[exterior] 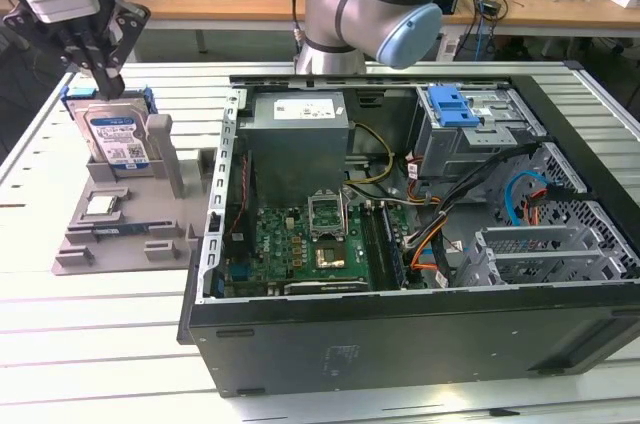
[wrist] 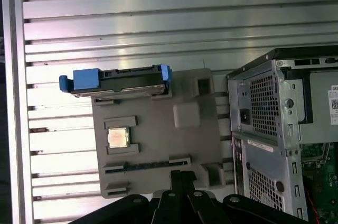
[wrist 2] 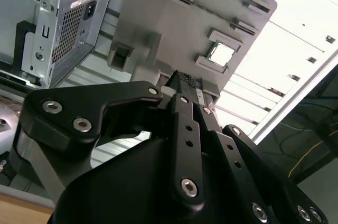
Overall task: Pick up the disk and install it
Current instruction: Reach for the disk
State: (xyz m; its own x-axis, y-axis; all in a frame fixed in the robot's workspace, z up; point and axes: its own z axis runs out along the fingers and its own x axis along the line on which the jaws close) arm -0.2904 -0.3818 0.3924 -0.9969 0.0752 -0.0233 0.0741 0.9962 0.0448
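Disk [exterior: 112, 136]: stands on edge in a slot at the far side of a grey fixture [exterior: 125, 219], upper left of the exterior view. The white-and-blue label faces the camera, and the blue caddy shows at both upper corners. In the first wrist view the disk [wrist: 119, 81] is seen edge-on along one side of the fixture [wrist: 158, 145], with a blue caddy tab sticking out past one end.

My hand [exterior: 106, 84]: right over the disk's top edge, pointing down. Fingers together, nothing clamped between them. The tips sit just above the caddy; I cannot tell if they touch. In the first wrist view my hand [wrist: 182, 177] shows the two fingers pressed side by side over the fixture.

On the fixture, nearer the camera than the disk: a small square processor chip [exterior: 100, 206] lying flat in its own recess. It also shows in the second wrist view [wrist 2: 221, 54], beyond my hand [wrist 2: 185, 82].

Fixture rests on a slatted metal surface [exterior: 100, 344].

To the exterior view's right, just beside the fixture: an open computer case [exterior: 400, 344] lying on its side. Inside it are a grey power-supply box [exterior: 298, 134], a green motherboard [exterior: 300, 244], and a blue bracket [exterior: 452, 104] atop the drive cage at upper right.

My arm [exterior: 370, 4] rises behind the case, top centre.
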